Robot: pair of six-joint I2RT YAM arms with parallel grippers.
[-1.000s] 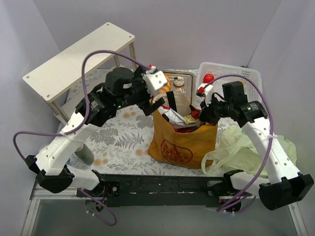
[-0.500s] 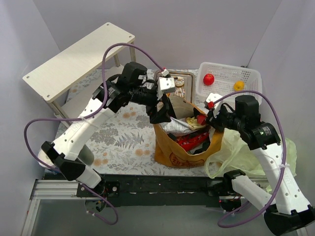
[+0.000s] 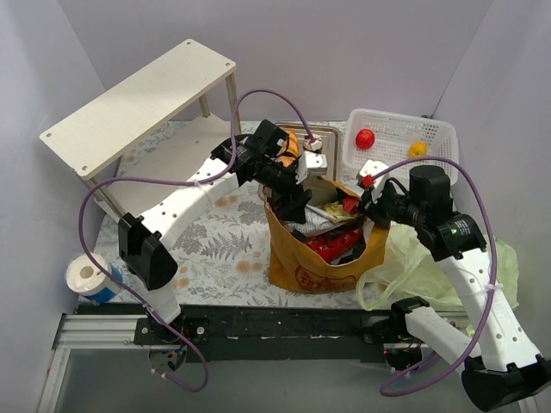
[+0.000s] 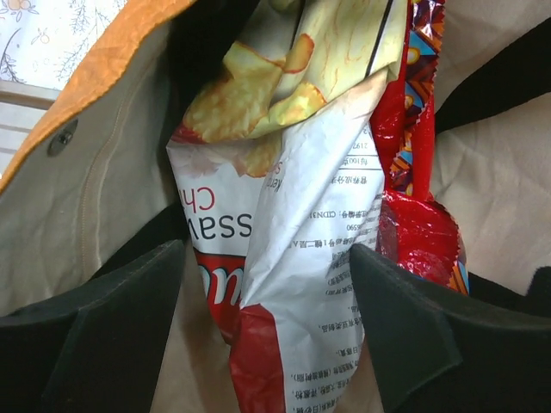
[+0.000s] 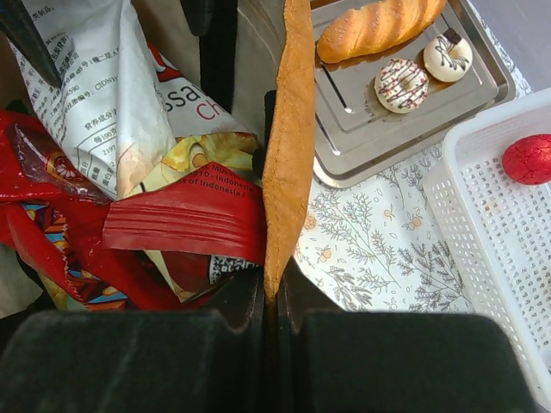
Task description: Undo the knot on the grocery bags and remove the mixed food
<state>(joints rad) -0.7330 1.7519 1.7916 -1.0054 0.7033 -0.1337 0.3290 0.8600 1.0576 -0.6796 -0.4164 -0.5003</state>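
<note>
The mustard-orange tote [image 3: 314, 258] stands at the table's middle with its mouth open, holding several snack packets. My left gripper [image 3: 293, 202] reaches down into it, open, its fingers [image 4: 112, 335] on either side of a red-white snack packet [image 4: 293, 249]; whether they touch it I cannot tell. A red packet [image 4: 417, 228] lies beside it. My right gripper [image 3: 372, 205] is shut on the tote's right rim [image 5: 288, 155], holding it out. The pale green bag [image 3: 439, 258] lies crumpled at the right. The apple [image 3: 365, 138] and orange [image 3: 417, 149] sit in the basket.
A metal tray [image 5: 413, 120] behind the tote holds the baguette [image 5: 379, 26] and two donuts [image 5: 401, 84]. The white mesh basket [image 3: 430, 131] is at the back right. A white shelf [image 3: 138, 103] stands at the back left. A paper roll [image 3: 86, 275] sits at the front left.
My left gripper has swung right and down into the tote's mouth. My right gripper has kept hold of the rim and shifted slightly right, and the tote's mouth has opened wider.
</note>
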